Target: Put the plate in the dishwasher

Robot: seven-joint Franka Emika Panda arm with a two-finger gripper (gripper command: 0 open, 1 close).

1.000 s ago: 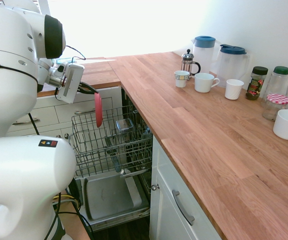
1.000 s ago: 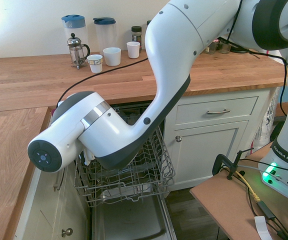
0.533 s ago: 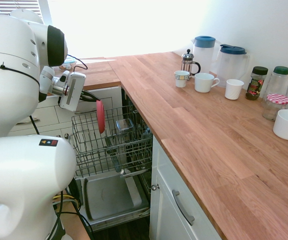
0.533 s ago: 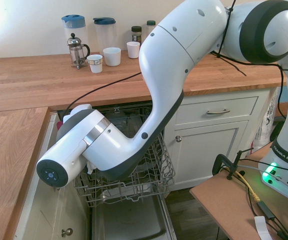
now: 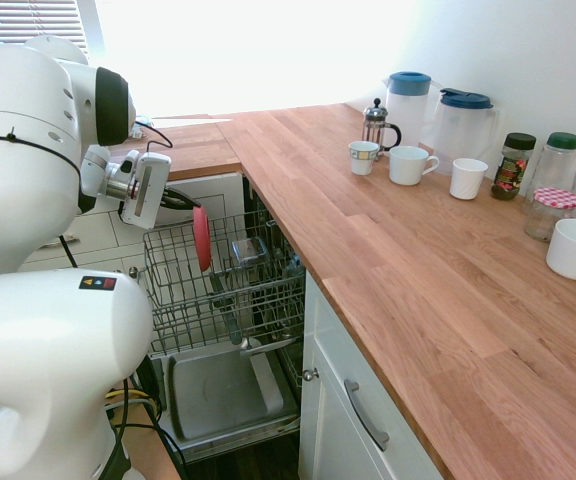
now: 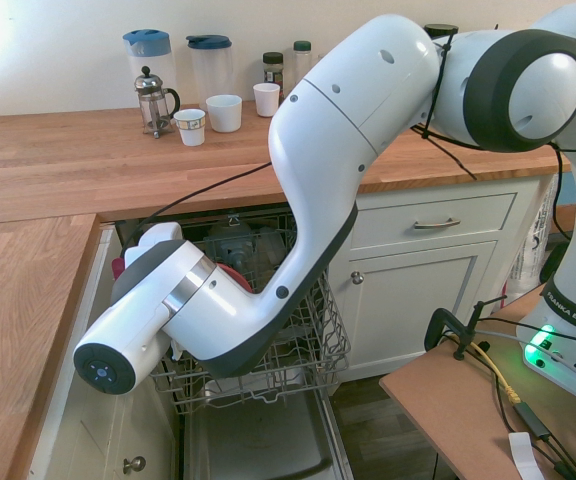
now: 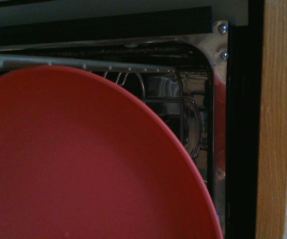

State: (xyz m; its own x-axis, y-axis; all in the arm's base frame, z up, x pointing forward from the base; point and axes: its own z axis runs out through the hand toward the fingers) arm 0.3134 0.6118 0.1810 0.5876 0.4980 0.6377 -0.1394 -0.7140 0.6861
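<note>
A kitchen corner: an L-shaped wooden countertop (image 5: 388, 260) runs over white cabinets, with the dishwasher (image 5: 230, 395) open in the angle, its door dropped and the wire rack (image 5: 223, 290) drawn out. Cups, jugs and jars stand on the countertop, well clear of the work.

The tool (image 5: 180, 198) is clamped shut on the plate (image 5: 201, 238), gripping the rim at about 12 o'clock. The plate hangs upright, edge-on to the first exterior view, with its lower part already below the rack's top rail, at the rack's 9 o'clock side as that view shows it. The wrist view shows the red plate face (image 7: 83, 164) filling most of the frame, with rack wires behind it.

Procedure, as judged from this position:
1. Keep the plate vertical; a tilt would likely catch a rack wire.
2. Lower slowly until the bottom edge seats between two wires.
3. Release only once the plate is supported, otherwise it may tip over.
4. Withdraw upward, clear of the rail.
</note>
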